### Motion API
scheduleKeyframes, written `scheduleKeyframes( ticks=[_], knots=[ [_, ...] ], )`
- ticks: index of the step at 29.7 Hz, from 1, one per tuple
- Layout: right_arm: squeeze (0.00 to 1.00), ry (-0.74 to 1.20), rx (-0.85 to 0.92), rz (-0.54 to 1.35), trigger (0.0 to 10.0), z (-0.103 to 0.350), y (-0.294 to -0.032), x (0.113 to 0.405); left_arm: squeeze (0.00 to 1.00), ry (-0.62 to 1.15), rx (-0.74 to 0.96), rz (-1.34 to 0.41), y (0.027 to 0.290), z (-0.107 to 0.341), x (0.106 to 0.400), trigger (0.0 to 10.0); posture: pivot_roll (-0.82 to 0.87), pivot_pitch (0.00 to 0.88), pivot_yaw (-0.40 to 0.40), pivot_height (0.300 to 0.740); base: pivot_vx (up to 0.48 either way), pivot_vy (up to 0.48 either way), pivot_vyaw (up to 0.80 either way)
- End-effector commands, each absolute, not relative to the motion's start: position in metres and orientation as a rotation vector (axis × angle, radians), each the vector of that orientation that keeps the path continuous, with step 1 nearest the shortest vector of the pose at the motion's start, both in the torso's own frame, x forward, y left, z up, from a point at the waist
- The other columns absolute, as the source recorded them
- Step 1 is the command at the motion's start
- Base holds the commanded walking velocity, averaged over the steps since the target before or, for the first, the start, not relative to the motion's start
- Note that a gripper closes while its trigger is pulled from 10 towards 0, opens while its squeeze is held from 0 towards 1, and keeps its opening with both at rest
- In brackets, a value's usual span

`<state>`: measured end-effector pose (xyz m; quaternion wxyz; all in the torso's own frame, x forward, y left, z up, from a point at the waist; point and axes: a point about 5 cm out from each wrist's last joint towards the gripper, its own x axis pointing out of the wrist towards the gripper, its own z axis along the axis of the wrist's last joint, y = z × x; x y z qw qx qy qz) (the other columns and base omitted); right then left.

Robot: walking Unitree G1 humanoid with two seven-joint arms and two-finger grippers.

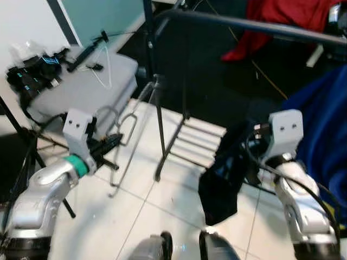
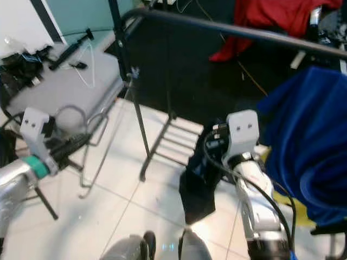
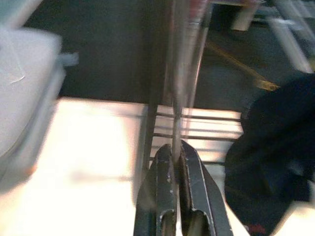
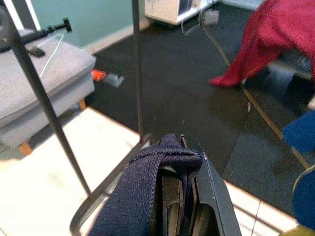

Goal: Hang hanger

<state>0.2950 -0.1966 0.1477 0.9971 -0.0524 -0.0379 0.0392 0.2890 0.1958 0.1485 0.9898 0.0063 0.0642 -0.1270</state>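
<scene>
At 9 o'clock before me, my left gripper (image 1: 111,144) pinches the wire hanger (image 1: 126,142) between its 2 fingers, below the clothes rail (image 1: 255,24). At 3 o'clock, my right gripper (image 4: 184,162) clamps a dark garment (image 1: 225,179). My left wrist view shows the wire running up from the closed fingertips (image 3: 189,164).

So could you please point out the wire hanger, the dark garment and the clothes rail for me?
wire hanger (image 1: 126,142), left eye view, its side wire.
dark garment (image 1: 219,187), left eye view, hanging fabric.
clothes rail (image 1: 255,24), left eye view, top bar.
</scene>
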Motion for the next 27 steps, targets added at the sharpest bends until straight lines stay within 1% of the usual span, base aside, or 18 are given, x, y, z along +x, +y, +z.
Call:
scheduleKeyframes(
  ticks=[1, 2, 4, 5, 6, 7, 9, 11, 12, 14, 15, 16, 17, 19, 23, 25, 27],
  knots=[
    [0.00, -0.081, -0.050, 0.072, 0.0, 0.143, -0.195, 0.299, 0.00, 0.150, 0.063, -0.125, 0.195, 0.135, 0.285, 10.0, -0.10, 0.108, 0.081, 0.740, 0.000, 0.000, 0.00],
    [0.00, -0.081, -0.031, 0.079, 4.8, 0.141, -0.194, 0.302, 0.00, 0.150, 0.065, -0.119, 0.192, 0.134, 0.281, 10.0, -0.10, 0.106, 0.075, 0.740, 0.000, 0.000, 0.00],
    [0.00, -0.082, -0.015, 0.085, 4.8, 0.141, -0.191, 0.304, 0.00, 0.147, 0.065, -0.121, 0.190, 0.135, 0.278, 10.0, -0.09, 0.102, 0.071, 0.740, 0.000, 0.000, 0.00],
    [0.00, -0.087, -0.003, 0.098, 8.3, 0.141, -0.189, 0.305, 0.00, 0.139, 0.074, -0.130, 0.189, 0.137, 0.274, 10.0, -0.09, 0.100, 0.065, 0.740, 0.000, 0.000, 0.00],
    [0.00, -0.087, -0.003, 0.098, 8.3, 0.141, -0.189, 0.305, 0.00, 0.139, 0.074, -0.130, 0.189, 0.137, 0.274, 10.0, -0.09, 0.100, 0.065, 0.740, 0.000, 0.000, 0.00],
    [0.00, -0.103, 0.008, 0.122, 10.0, 0.144, -0.183, 0.307, 0.00, 0.107, 0.118, -0.166, 0.189, 0.142, 0.268, 10.0, -0.08, 0.098, 0.058, 0.740, 0.000, 0.000, 0.00],
    [0.00, -0.110, 0.010, 0.128, 10.0, 0.145, -0.181, 0.308, 0.00, 0.093, 0.144, -0.188, 0.189, 0.144, 0.266, 10.0, -0.08, 0.098, 0.058, 0.740, 0.000, 0.000, 0.00],
    [0.00, -0.122, 0.016, 0.131, 10.0, 0.147, -0.179, 0.308, 0.00, 0.076, 0.174, -0.291, 0.182, 0.147, 0.260, 10.0, -0.08, 0.100, 0.055, 0.740, 0.000, 0.000, 0.00],
    [0.00, -0.122, 0.016, 0.131, 10.0, 0.147, -0.179, 0.308, 0.00, 0.076, 0.174, -0.291, 0.182, 0.147, 0.260, 10.0, -0.08, 0.100, 0.055, 0.740, 0.000, 0.000, 0.00],
    [0.00, -0.130, 0.013, 0.131, 10.0, 0.147, -0.180, 0.309, 0.00, 0.095, 0.208, -0.529, 0.174, 0.151, 0.241, 10.0, -0.07, 0.107, 0.059, 0.740, 0.000, 0.000, 0.00],
    [0.00, -0.132, 0.011, 0.130, 10.0, 0.147, -0.181, 0.309, 0.00, 0.109, 0.221, -0.605, 0.173, 0.152, 0.235, 10.0, -0.07, 0.107, 0.059, 0.740, 0.000, 0.000, 0.00],
    [0.00, -0.132, 0.011, 0.130, 10.0, 0.147, -0.181, 0.309, 0.00, 0.109, 0.221, -0.605, 0.173, 0.152, 0.235, 10.0, -0.07, 0.107, 0.059, 0.740, 0.000, 0.000, 0.00],
    [0.00, -0.134, 0.008, 0.126, 10.0, 0.146, -0.182, 0.310, 0.00, 0.130, 0.239, -0.650, 0.175, 0.152, 0.229, 10.0, -0.07, 0.109, 0.067, 0.740, 0.000, 0.000, 0.00],
    [0.00, -0.139, 0.007, 0.119, 10.0, 0.146, -0.183, 0.310, 0.00, 0.156, 0.246, -0.625, 0.184, 0.149, 0.229, 10.0, -0.07, 0.109, 0.067, 0.740, 0.000, 0.000, 0.00],
    [0.00, -0.141, 0.008, 0.113, 10.0, 0.145, -0.184, 0.309, 0.00, 0.181, 0.221, -0.584, 0.189, 0.147, 0.231, 10.0, -0.08, 0.112, 0.079, 0.740, 0.000, 0.000, 0.00],
    [0.00, -0.145, 0.018, 0.091, 10.0, 0.143, -0.184, 0.305, 0.00, 0.170, 0.163, -0.282, 0.203, 0.134, 0.252, 10.0, -0.09, 0.117, 0.086, 0.740, 0.000, 0.000, 0.00],
    [0.00, -0.145, 0.018, 0.091, 10.0, 0.143, -0.184, 0.305, 0.00, 0.170, 0.163, -0.282, 0.203, 0.134, 0.252, 10.0, -0.09, 0.117, 0.086, 0.740, 0.000, 0.000, 0.00]
  ],
)
